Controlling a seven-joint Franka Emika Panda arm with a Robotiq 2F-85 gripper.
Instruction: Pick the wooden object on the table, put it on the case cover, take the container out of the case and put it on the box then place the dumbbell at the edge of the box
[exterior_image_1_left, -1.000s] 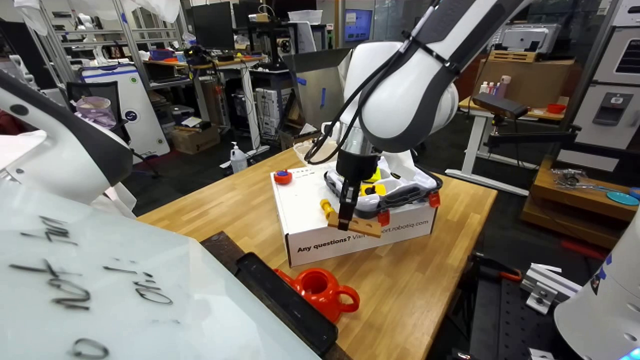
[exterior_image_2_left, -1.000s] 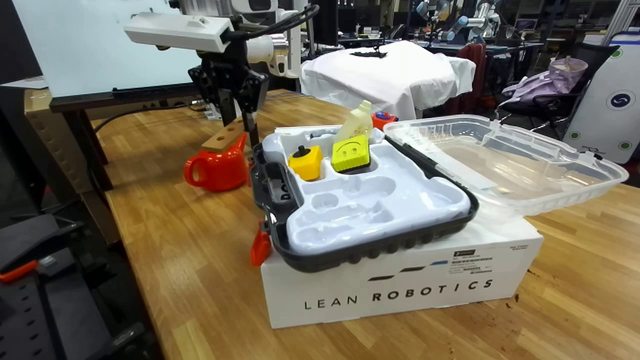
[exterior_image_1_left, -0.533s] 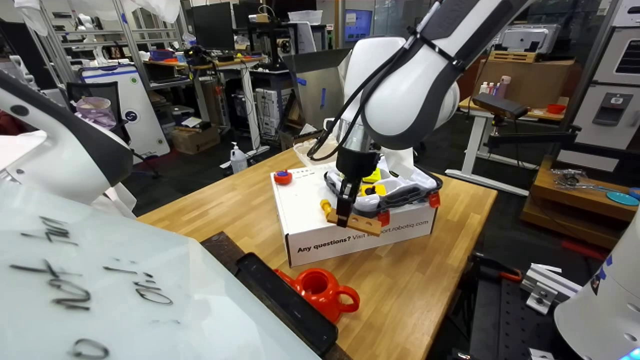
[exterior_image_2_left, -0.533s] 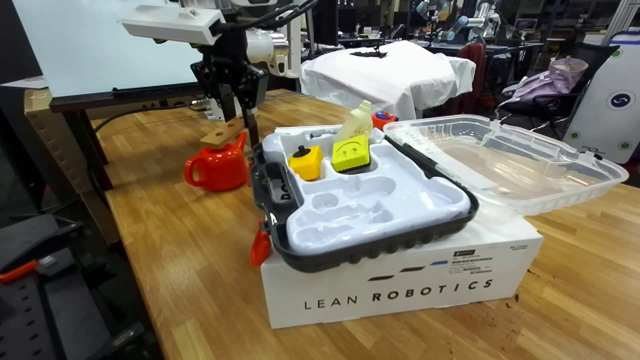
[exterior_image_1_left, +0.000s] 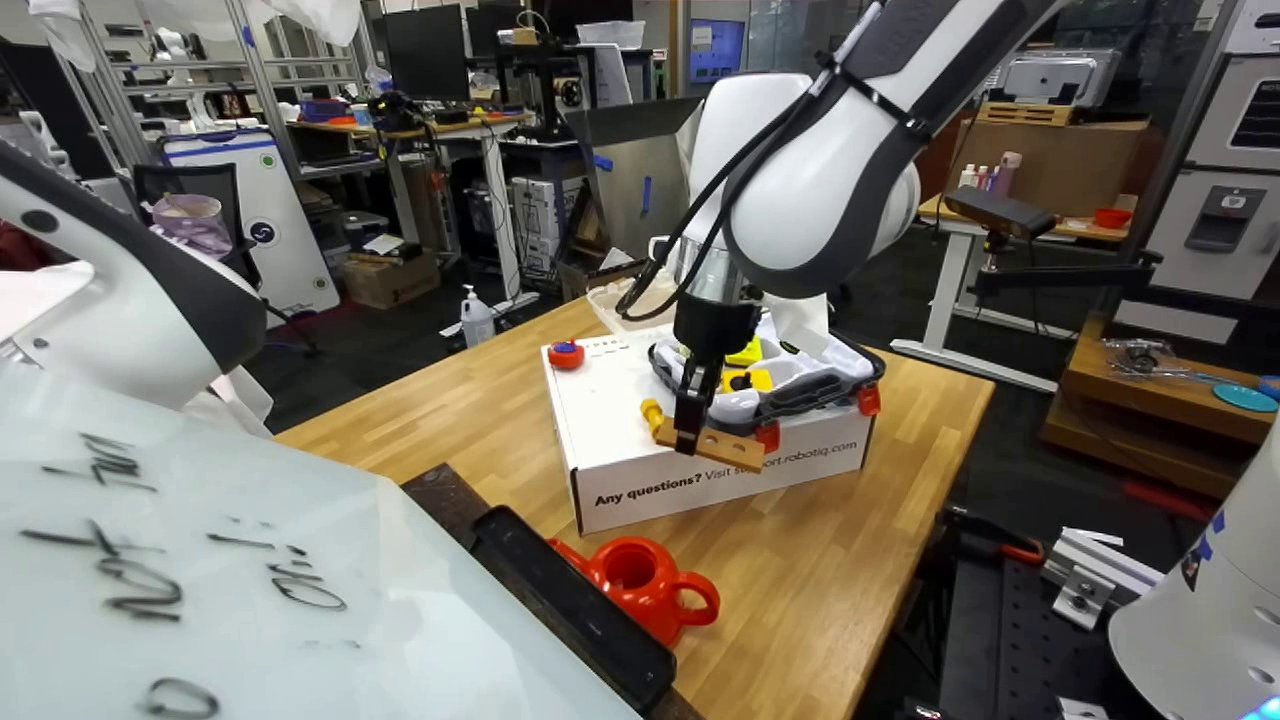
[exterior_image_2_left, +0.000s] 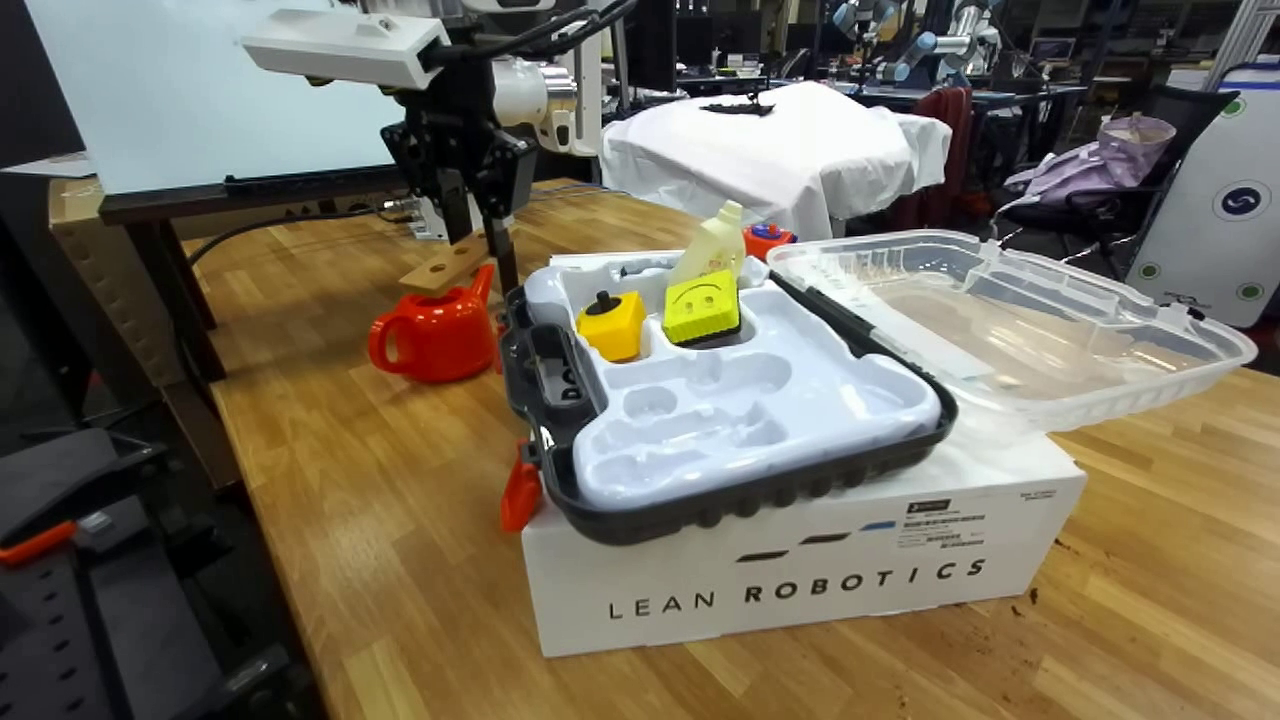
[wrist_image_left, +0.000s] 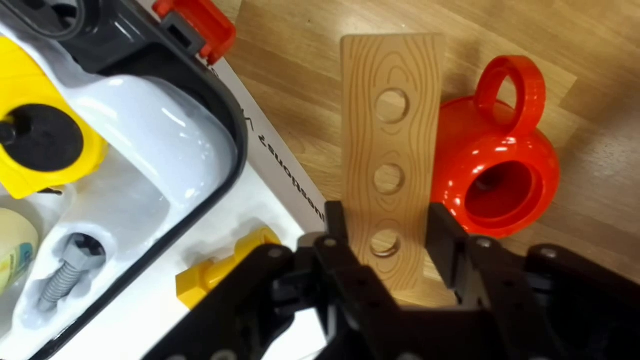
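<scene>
wooden object (wrist_image_left: 391, 142) | between fingers (wrist_image_left: 444, 242), near one end | fingers clamped on its sides

Looks like smooth, matt, finely grained wood on the block (wrist_image_left: 392, 135); shows wood again on the counter (exterior_image_2_left: 400, 500), with a satin sheen. Reads as matt printed cardboard on the box (exterior_image_2_left: 620, 570). Gleams as glossy white moulded plastic on the liner (exterior_image_2_left: 820, 440), with duller dark plastic on the case (exterior_image_2_left: 560, 425) around it. Shines as smooth red plastic on 2 latches (exterior_image_1_left: 869, 399). Lets light through as clear, glossy plastic on the lid (exterior_image_2_left: 1080, 310). Looks like smooth yellow plastic on the tub (exterior_image_2_left: 620, 325) and the dumbbell (wrist_image_left: 215, 275). Shines bright on the red teapot (exterior_image_2_left: 445, 345), plastic or glazed, cannot tell. Looks like matt foam on the sponge (exterior_image_2_left: 702, 318). Shows dull, matt black on the gripper (wrist_image_left: 389, 222).
</scene>
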